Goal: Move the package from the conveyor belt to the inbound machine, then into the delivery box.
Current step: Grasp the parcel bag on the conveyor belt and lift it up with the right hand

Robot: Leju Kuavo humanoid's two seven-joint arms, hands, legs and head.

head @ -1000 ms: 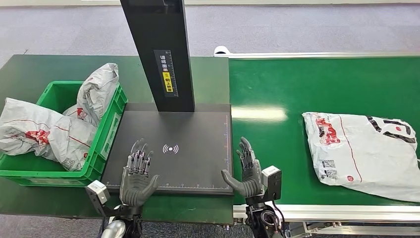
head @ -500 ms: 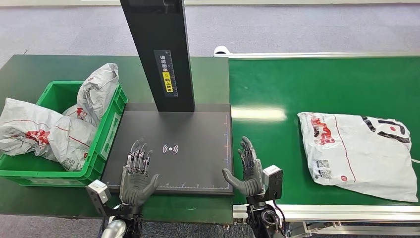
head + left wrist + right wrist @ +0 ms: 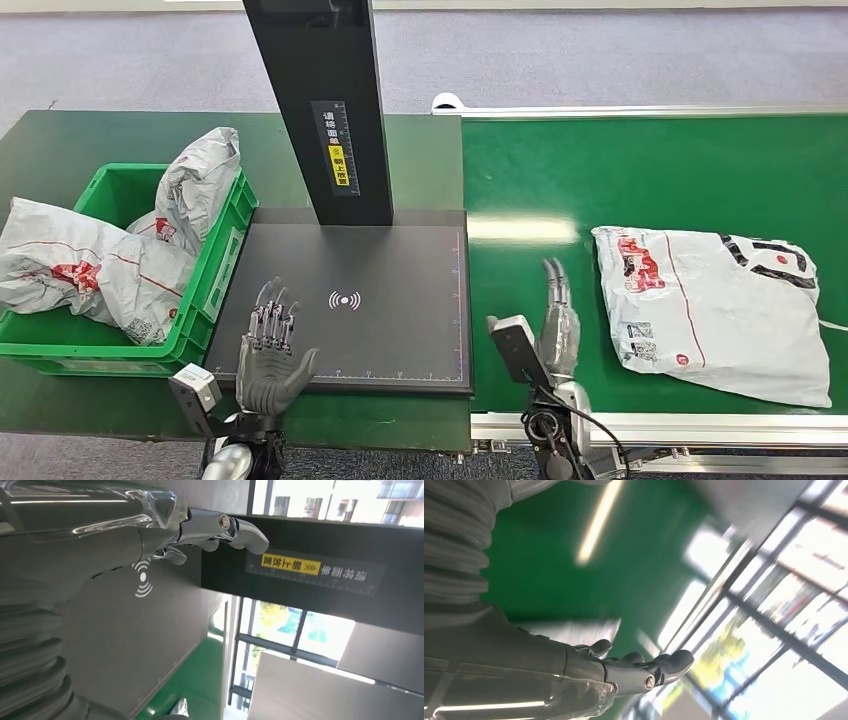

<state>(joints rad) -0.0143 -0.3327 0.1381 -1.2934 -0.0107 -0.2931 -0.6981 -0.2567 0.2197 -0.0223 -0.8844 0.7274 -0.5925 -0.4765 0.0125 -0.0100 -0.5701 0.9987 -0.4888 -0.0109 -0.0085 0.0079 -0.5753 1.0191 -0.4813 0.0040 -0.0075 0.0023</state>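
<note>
Belt [image 3: 560, 170] runs green along the right, white package [image 3: 715, 305] flat on it toward the near edge. Black scanner plate [image 3: 390, 265] sits left of the belt, then green crate [image 3: 120, 190] holding bags. Right hand [image 3: 558, 325] over the belt just beside the package, fingers straight, empty. Left hand [image 3: 270, 350] at the plate's near edge, fingers spread, empty.

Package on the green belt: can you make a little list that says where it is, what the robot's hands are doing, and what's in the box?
package: white bag lying flat on the conveyor belt
right hand: open, beside the package, apart from it
left hand: open, over the black inbound machine
delivery box: green, holds other white bags
</note>
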